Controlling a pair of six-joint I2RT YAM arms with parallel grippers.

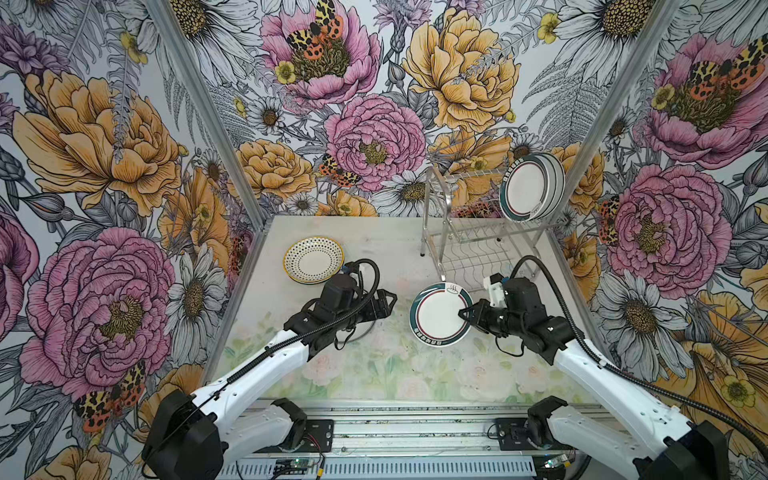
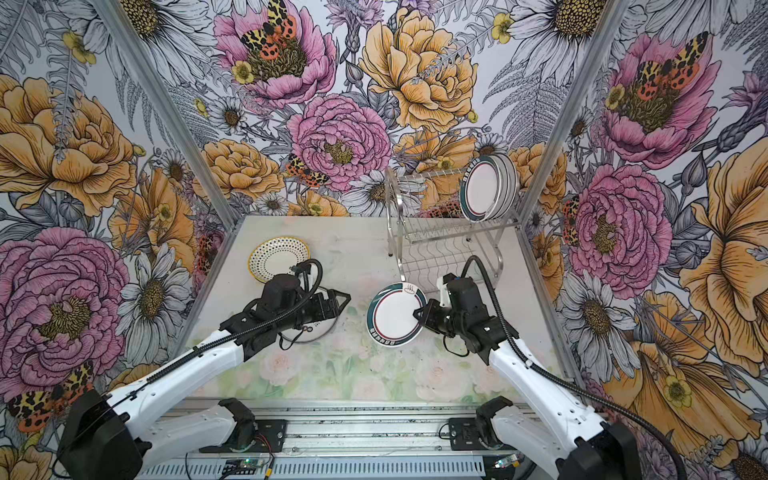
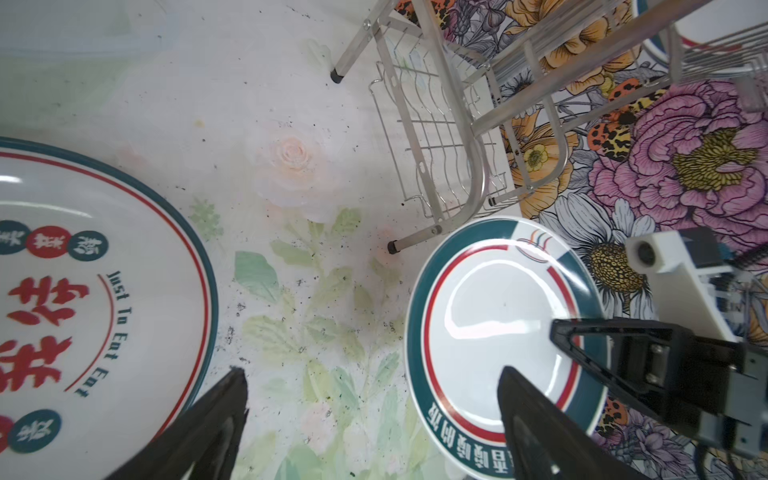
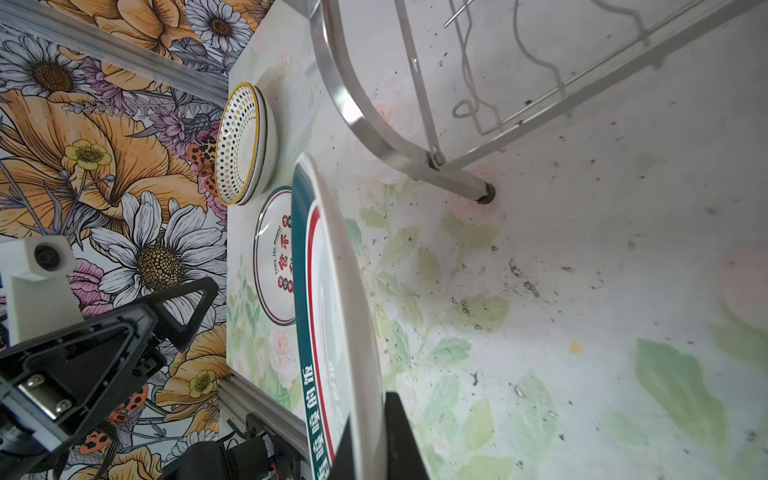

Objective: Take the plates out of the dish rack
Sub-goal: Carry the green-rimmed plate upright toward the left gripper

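Teal-ringed plate (image 1: 436, 318) is pinched at its rim by the right fingers (image 1: 464, 312), which are closed on the edge nearest that arm. One finger is on the face and one is behind it. The plate is tilted, face up toward the camera head in both top views, and sits mid-counter (image 1: 395, 374) just in front of the dish rack's near leg. Can't tell whether its low edge touches the counter.

Left fingers (image 1: 385, 302) are spread wide and hold nothing. They point toward the held plate but are apart from it. In the left wrist view, bare counter shows between the two tips, with the held plate behind one finger.

Red-lettered plate (image 3: 83, 291) lies flat on the counter under the left wrist, its rim beside the other left finger. There is no contact there. In the top views only an arc of its rim shows past the arm.

Further back on the left, a small stack of yellow-rimmed dotted plates (image 1: 313, 259) lies flat, well apart from both sets of fingers.

Far right, the dish rack (image 1: 469, 249) stands against the back wall. Several teal-ringed plates (image 1: 532, 187) stand on edge at the right end of its upper tier.
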